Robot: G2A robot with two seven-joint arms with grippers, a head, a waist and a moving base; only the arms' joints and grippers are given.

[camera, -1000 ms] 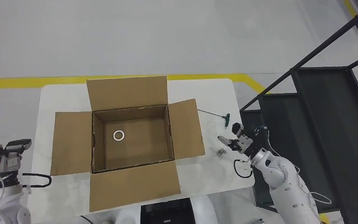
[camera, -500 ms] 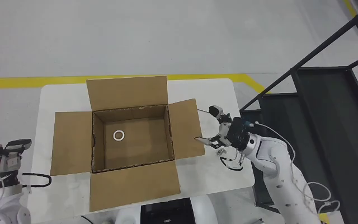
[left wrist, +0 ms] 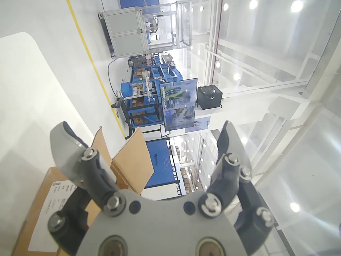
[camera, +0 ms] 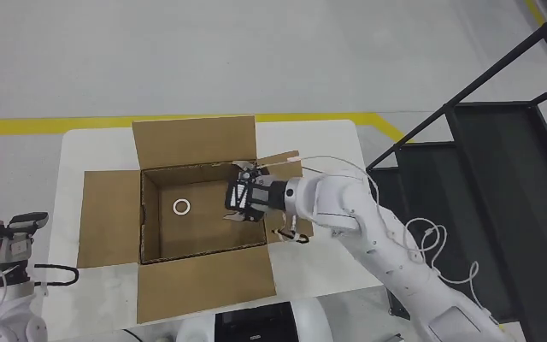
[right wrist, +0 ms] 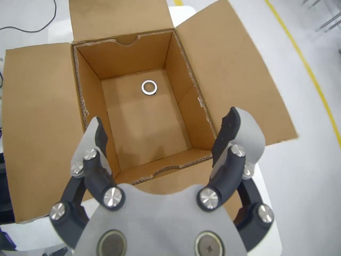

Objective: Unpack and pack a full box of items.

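white table (camera: 329,141), yellow floor line (camera: 34,126), dark stairs (camera: 491,162)

The white tabletop (camera: 329,137) has rounded corners and carries a single open cardboard box (camera: 205,232), which stands directly below the right gripper (camera: 234,193). The box's four flaps are folded outward over the tabletop. One spreads ahead of the gripper's fingertips and one to each side of it, and the fourth is partly hidden under the arm behind the gripper. Bare white surface shows beyond the flap farthest from the gripper and behind its wrist. The left gripper (left wrist: 143,137) sits off the tabletop's edge, across the box from the right gripper.
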